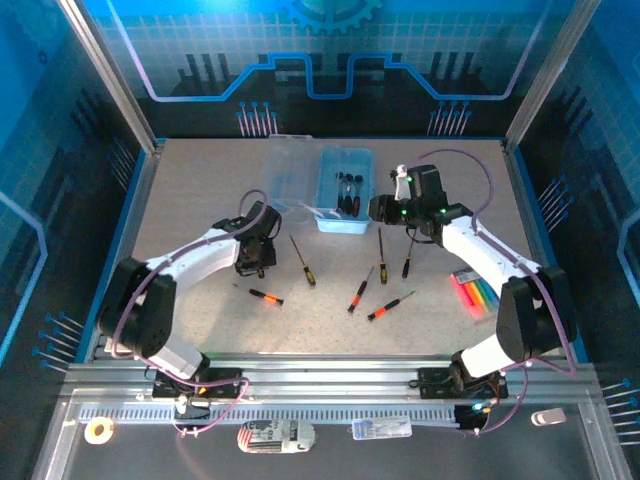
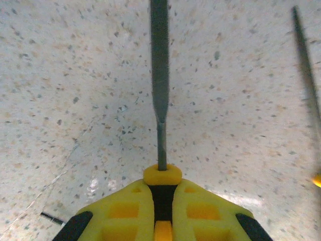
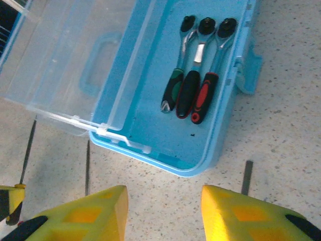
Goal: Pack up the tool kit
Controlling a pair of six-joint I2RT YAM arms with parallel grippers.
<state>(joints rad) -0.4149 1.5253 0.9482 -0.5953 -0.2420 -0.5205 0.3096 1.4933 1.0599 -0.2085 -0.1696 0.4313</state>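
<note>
Left pincer (image 2: 161,190) closed tight, right pincer (image 3: 163,196) half apart, both arms outstretched.

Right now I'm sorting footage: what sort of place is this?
Likely a robot test cell: speckled table walled by blue printed panels, left arm and right arm bolted to an aluminium rail.

**Desk** (image 1: 190,200): speckled, stone-look surface, smooth and mostly matt with a faint sheen.
**Tool kit box** (image 3: 165,135): opaque pale-blue plastic, smooth and glossy. Its lid (image 3: 60,60) is clear plastic.
**Ratchet wrenches** (image 3: 193,85) in the box: polished metal heads and matt black grips, two with green or red inlay.
**Screwdriver** (image 2: 159,75) at the left gripper (image 2: 162,187): dull grey metal shaft with a yellow plastic collar.
**Jaws** of the left gripper and right gripper (image 3: 163,196): matt yellow plastic with moulded recesses.
**Near rail** (image 1: 330,375): brushed metal.
</note>
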